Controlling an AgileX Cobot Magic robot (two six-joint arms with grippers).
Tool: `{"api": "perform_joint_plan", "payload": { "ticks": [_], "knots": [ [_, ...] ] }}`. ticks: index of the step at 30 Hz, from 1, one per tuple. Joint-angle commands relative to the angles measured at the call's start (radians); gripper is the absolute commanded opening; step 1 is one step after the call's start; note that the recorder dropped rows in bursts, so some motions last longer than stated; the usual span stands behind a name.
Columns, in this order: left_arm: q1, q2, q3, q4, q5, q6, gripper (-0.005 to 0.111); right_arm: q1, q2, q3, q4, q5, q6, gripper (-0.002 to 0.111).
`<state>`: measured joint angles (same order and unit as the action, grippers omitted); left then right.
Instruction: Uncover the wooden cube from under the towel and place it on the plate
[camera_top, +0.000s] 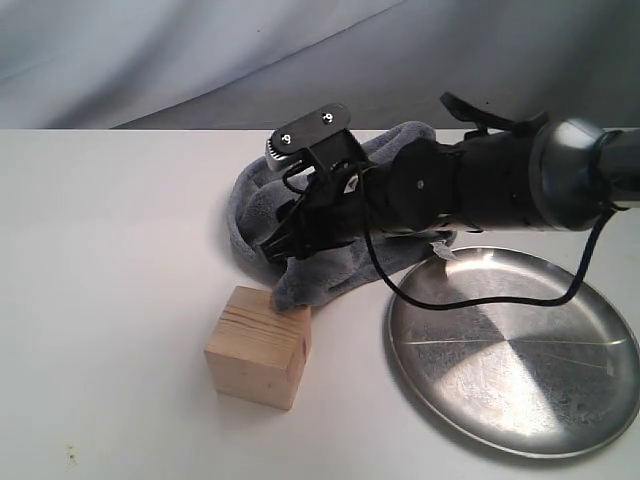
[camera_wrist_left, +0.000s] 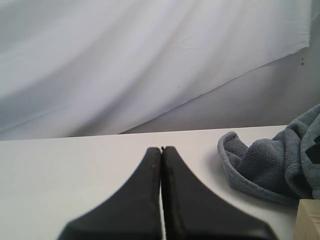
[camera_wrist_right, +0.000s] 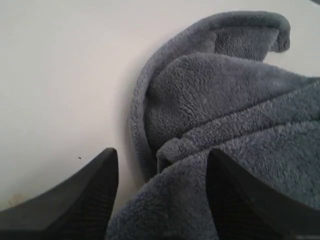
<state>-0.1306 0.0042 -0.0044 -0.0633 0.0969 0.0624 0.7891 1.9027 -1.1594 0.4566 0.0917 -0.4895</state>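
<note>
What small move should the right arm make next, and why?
Probably keep the right gripper's hold on the towel and pull it further away from the wooden cube. Its fingers are partly closed with towel bunched between them. The cube already sits uncovered on the table, with just a towel corner at its edge, and nothing lies on the plate yet.

This looks like a robotics lab test stand, not a home: a plain white table (camera_top: 100, 300), a pale sheet (camera_top: 300, 50) hung as a backdrop, and a black robot arm (camera_top: 480, 185) reaching over a towel (camera_top: 330, 265), a wooden cube (camera_top: 258, 345) and a metal plate (camera_top: 520, 370).
</note>
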Motion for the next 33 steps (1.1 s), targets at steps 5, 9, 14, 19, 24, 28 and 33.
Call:
{"api": "perform_joint_plan", "payload": {
  "ticks": [5, 9, 14, 19, 24, 28, 33],
  "knots": [
    [0.002, -0.004, 0.004, -0.002, -0.011, -0.001, 0.0, -0.082, 0.051, -0.006, -0.001, 0.062, 0.076, 0.049],
    [0.002, -0.004, 0.004, -0.002, -0.011, -0.001, 0.0, -0.104, 0.081, -0.006, -0.003, 0.027, 0.078, 0.049],
    [0.002, -0.004, 0.004, -0.002, -0.011, -0.001, 0.0, -0.129, 0.128, -0.006, -0.003, -0.13, 0.071, 0.049],
    [0.002, -0.004, 0.004, -0.002, -0.011, -0.001, 0.0, -0.162, 0.16, -0.006, -0.003, -0.257, 0.071, 0.049],
    [0.002, -0.004, 0.004, -0.002, -0.011, -0.001, 0.0, -0.182, 0.161, -0.006, 0.0, -0.326, 0.071, 0.049],
    [0.002, -0.004, 0.004, -0.002, -0.011, -0.001, 0.0, -0.182, 0.161, -0.006, -0.002, -0.319, 0.071, 0.049],
    [0.002, -0.004, 0.004, -0.002, -0.011, -0.001, 0.0, -0.182, 0.157, -0.006, -0.002, -0.328, 0.071, 0.049]
  ]
}}
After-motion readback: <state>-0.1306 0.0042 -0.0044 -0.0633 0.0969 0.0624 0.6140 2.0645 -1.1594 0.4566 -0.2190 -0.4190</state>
